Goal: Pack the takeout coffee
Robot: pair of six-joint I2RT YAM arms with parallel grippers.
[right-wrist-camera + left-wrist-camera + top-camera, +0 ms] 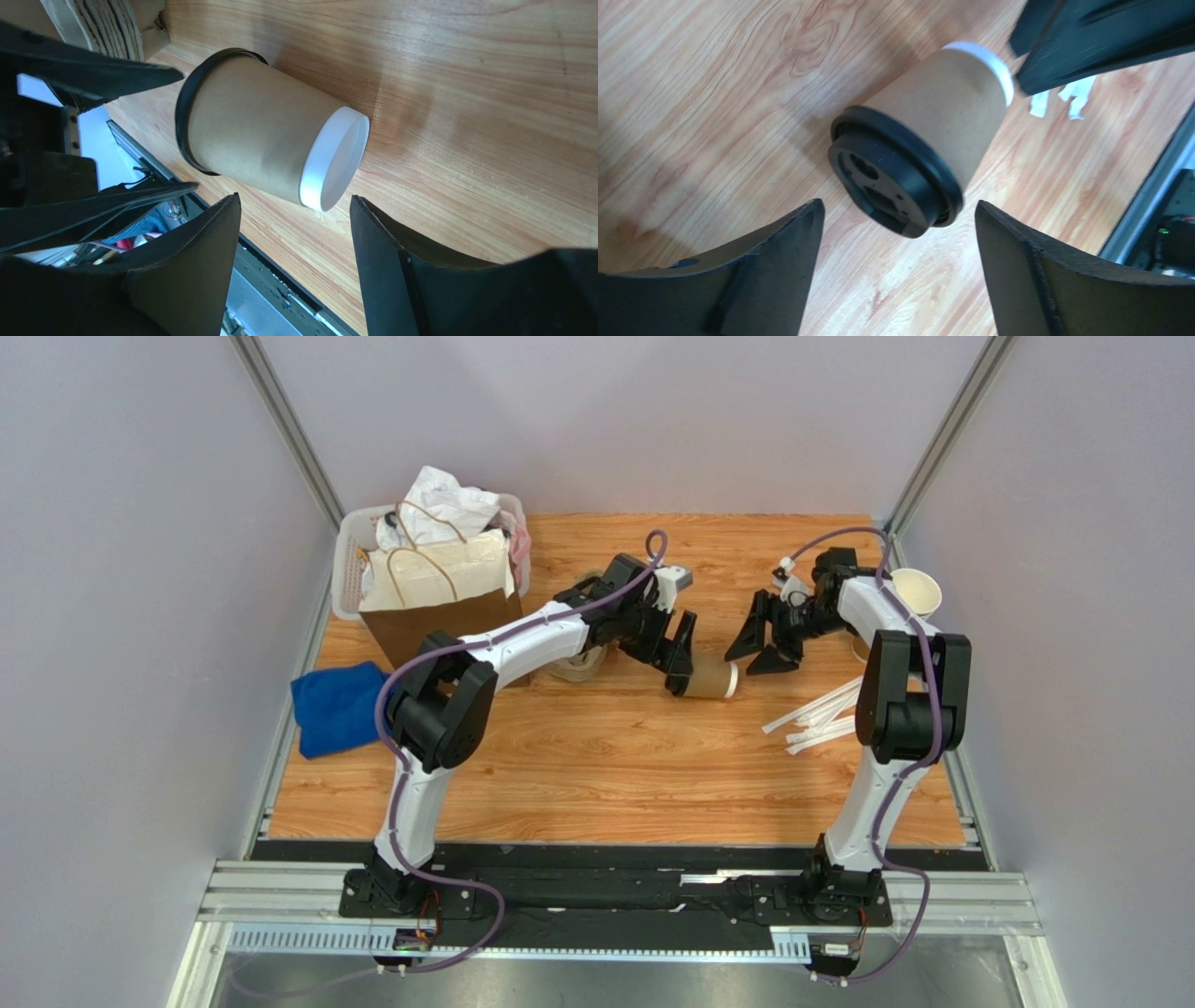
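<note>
The takeout coffee [713, 681], a tan paper cup with a black lid, lies on its side on the wooden table between both grippers. In the left wrist view its black lid [892, 175] faces my open left gripper [899, 204], whose fingers straddle the lid without touching it. In the right wrist view the cup [260, 140] shows its white base rim, just ahead of my open right gripper [295, 198]. From above, the left gripper [679, 669] sits at the lid end and the right gripper [753, 653] at the base end. Neither holds anything.
A brown paper bag [421, 623] with rope handles stands at the left, in front of a white basket [351, 546] of crumpled paper. A blue cloth [337, 707] lies at the left edge. White strips [821, 714] and a lidless cream cup [915, 591] are at the right.
</note>
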